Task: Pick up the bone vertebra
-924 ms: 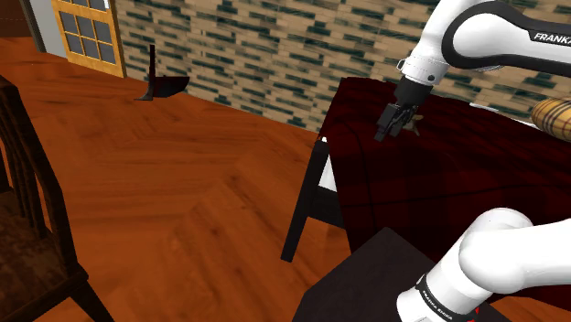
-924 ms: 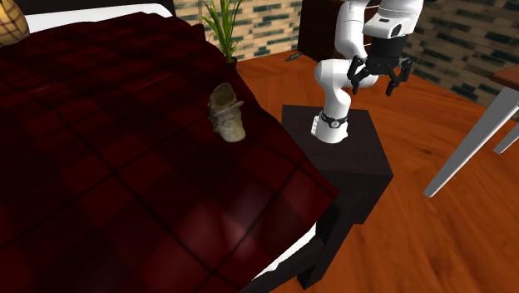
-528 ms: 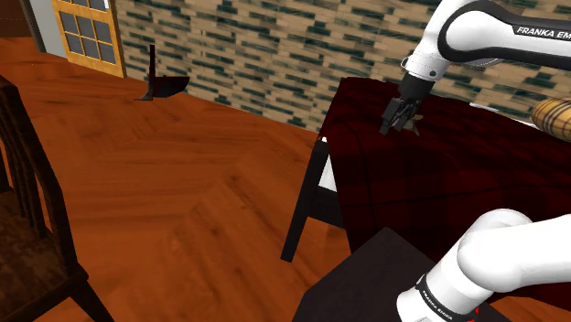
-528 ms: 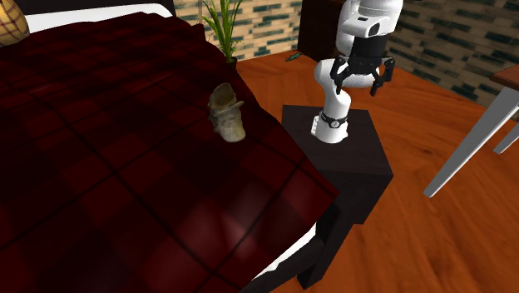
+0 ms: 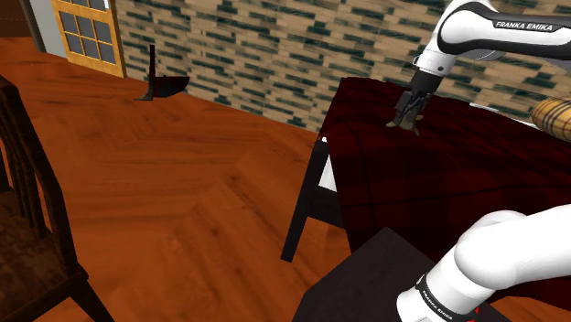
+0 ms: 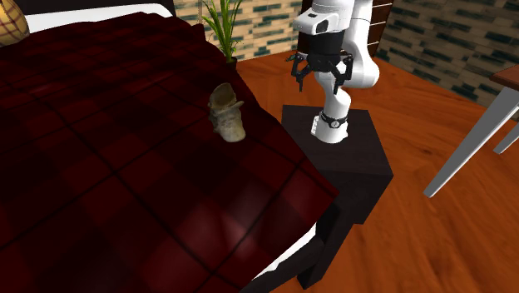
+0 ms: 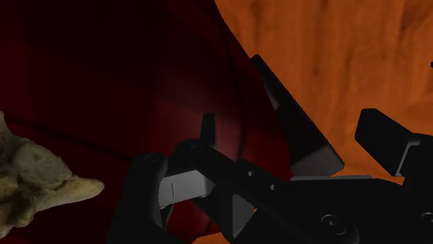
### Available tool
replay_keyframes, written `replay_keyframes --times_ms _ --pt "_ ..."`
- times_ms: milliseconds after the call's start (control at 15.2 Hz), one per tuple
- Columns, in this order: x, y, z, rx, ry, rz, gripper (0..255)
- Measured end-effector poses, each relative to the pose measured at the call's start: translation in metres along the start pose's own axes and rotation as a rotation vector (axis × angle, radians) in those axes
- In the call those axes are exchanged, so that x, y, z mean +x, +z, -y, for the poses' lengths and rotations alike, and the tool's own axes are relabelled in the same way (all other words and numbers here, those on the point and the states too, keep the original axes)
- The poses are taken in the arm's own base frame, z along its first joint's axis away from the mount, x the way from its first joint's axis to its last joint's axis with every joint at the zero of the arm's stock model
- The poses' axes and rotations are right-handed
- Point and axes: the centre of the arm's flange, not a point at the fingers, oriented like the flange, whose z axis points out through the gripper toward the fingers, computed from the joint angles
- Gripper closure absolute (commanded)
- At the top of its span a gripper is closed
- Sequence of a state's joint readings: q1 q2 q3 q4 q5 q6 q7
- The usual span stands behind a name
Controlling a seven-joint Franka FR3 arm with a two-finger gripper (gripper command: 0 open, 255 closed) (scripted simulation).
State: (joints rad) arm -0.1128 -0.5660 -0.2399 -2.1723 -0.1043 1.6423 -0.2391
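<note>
Shoulder view: a white robot arm point(image 5: 494, 23) rises from its base at the lower right and reaches up beside a bed point(image 5: 430, 183) with a dark red checked cover. The black gripper point(image 5: 404, 120) points down from well above the cover's level, by the bed's edge. Its fingers cannot be made out from this angle. Black letters on the upper arm read "FRANKA EMIKA" point(image 5: 526, 26). A dark band at the arm's base also carries writing, too small to read. A tan woven thing point(image 5: 552, 117) lies on the bed at the right edge. Whether it is a basket, or holds anything, cannot be told.

Second exterior view: the bone point(image 6: 226, 114), pale tan and knobbly, sits on the checked cover near the bed's edge. The arm stands on a dark box point(image 6: 353, 158) on the wooden floor point(image 6: 432, 241). The gripper point(image 6: 317, 85) hangs in the air, pointing down, its two fingers spread wide with nothing between them. It is well apart from the bone. The woven thing point(image 6: 10, 25) shows at the top left corner.

Wrist view: the two black fingers point(image 7: 146, 197) stand wide apart and grip nothing. The bone point(image 7: 35, 187) lies on the red cover off to the outside of one finger, not between them and not touching either.
</note>
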Motion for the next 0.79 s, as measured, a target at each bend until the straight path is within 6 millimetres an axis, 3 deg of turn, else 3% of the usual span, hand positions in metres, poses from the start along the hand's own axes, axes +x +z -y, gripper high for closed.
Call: replay_keyframes --times_ms 330,792 --pt "0.020 -0.004 -0.061 0.001 0.040 0.015 0" --pt "0.034 -0.014 -0.155 0.002 0.096 0.035 0"
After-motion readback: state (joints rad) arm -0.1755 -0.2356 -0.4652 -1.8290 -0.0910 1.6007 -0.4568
